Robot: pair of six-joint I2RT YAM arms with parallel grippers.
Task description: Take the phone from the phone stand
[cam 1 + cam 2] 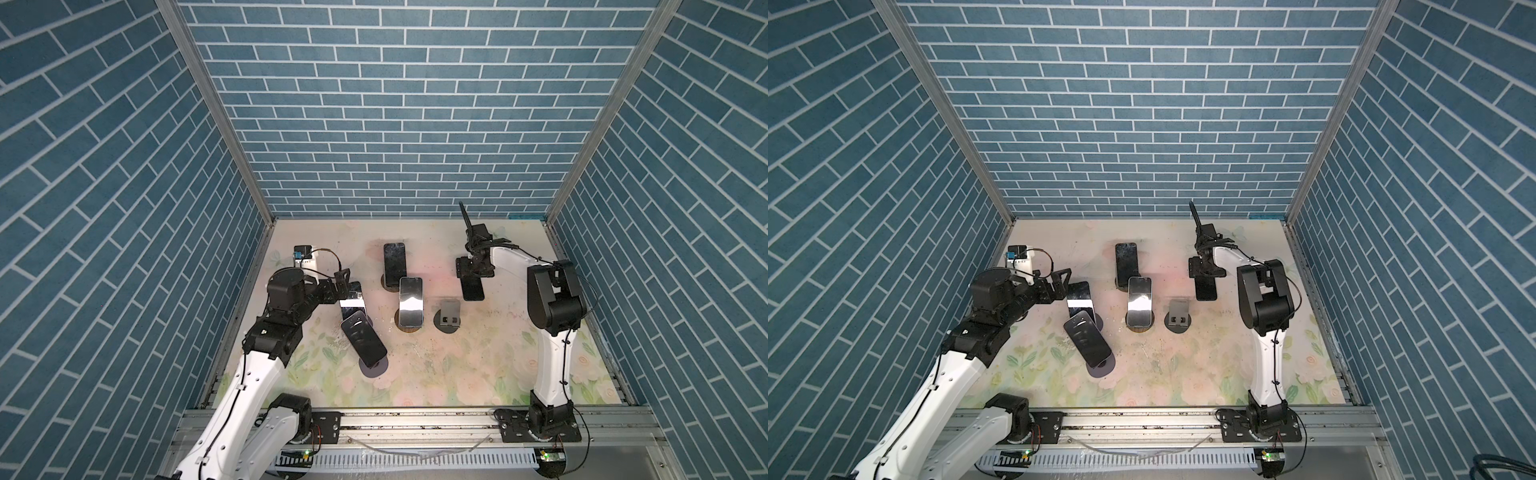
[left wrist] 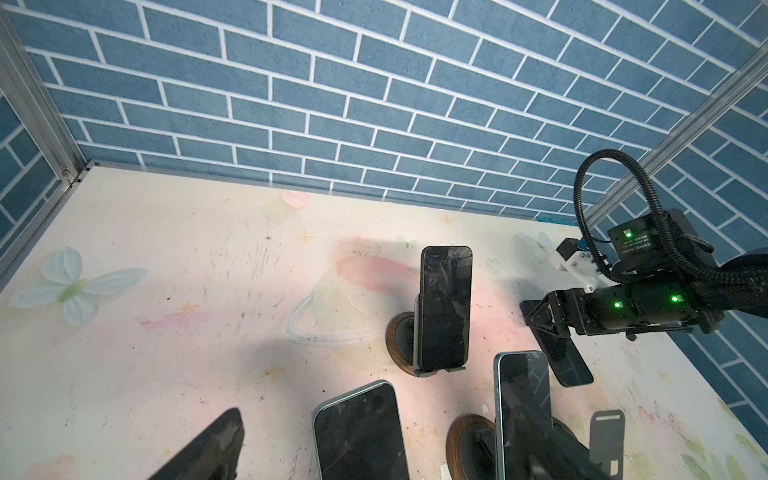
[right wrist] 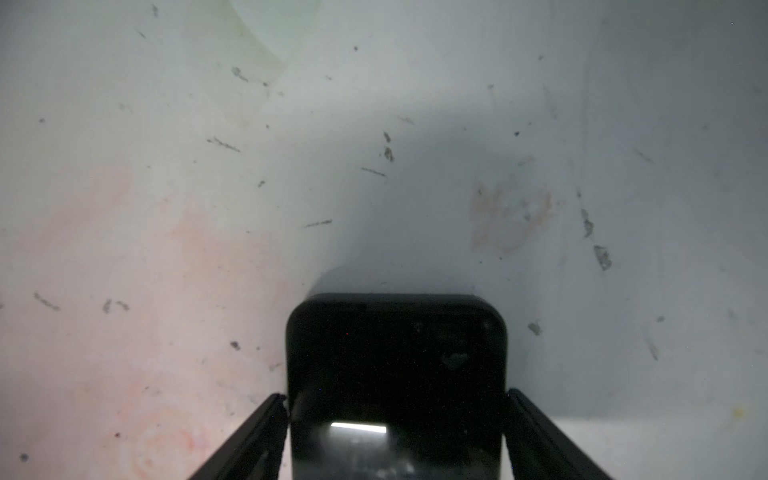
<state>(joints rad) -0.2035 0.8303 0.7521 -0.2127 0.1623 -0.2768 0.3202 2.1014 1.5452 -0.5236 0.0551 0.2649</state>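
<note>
View along the right gripper (image 3: 397, 395): a black phone (image 3: 395, 349), its glossy face catching a bright strip of light, lies on the pale, scuffed, pink-stained table (image 3: 374, 104) between the two black fingers (image 3: 249, 440), which stand just clear of its long sides.

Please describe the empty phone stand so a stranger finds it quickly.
On the floral table, find the middle phone with bright glare. Right of it in both top views is the empty phone stand: grey, the only one holding no phone.
</note>
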